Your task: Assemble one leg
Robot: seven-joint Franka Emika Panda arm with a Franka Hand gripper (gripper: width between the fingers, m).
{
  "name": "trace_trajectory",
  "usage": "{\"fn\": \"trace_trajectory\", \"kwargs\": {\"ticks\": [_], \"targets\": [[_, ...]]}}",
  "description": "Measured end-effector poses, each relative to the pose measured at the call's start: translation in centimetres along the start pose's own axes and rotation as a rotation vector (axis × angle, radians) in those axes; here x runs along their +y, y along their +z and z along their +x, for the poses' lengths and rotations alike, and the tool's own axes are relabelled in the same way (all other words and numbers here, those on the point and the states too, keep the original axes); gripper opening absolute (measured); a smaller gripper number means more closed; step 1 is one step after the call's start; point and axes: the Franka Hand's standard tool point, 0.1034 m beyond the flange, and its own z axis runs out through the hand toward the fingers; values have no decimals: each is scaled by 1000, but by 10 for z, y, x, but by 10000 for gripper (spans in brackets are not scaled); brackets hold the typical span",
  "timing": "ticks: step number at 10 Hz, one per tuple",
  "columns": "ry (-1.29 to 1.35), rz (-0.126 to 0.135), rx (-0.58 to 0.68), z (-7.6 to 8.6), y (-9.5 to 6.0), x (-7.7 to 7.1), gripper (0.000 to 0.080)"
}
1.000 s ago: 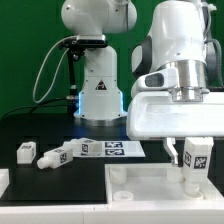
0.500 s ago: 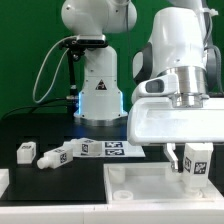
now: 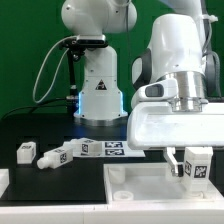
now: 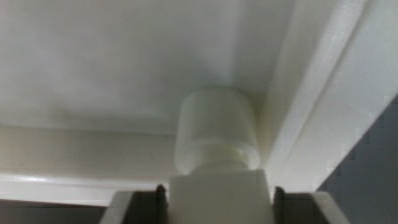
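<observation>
Leg [image 3: 197, 166] clamped upright between the jaws

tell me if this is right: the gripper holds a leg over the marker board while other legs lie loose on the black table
Wrong in one respect: the exterior view shows the gripper holding the leg over the white panel, not the marker board. Other legs do lie loose on the black table.
</observation>
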Motion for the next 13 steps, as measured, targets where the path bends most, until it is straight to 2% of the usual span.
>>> {"fn": "trace_trajectory", "kwargs": {"ticks": [2,3,4,5,6,7,9,10,11,13], "targets": [[-9,0,-2,0,0,0,281],[-14,-1,-2,0,0,0,336],[-22,-1,-2,-1,0,0,520],[-20,-1,-9,0,-1,0,520],[-9,2,-22,7,-9,0,625],[-9,5,-28,17,-22,4,643],[3,4,-85,31,-36,17,648],[19,0,-129,39,-35,27,648],[28,-2,-148,42,-30,30,649],[40,3,-307,33,-28,25,649]]}}
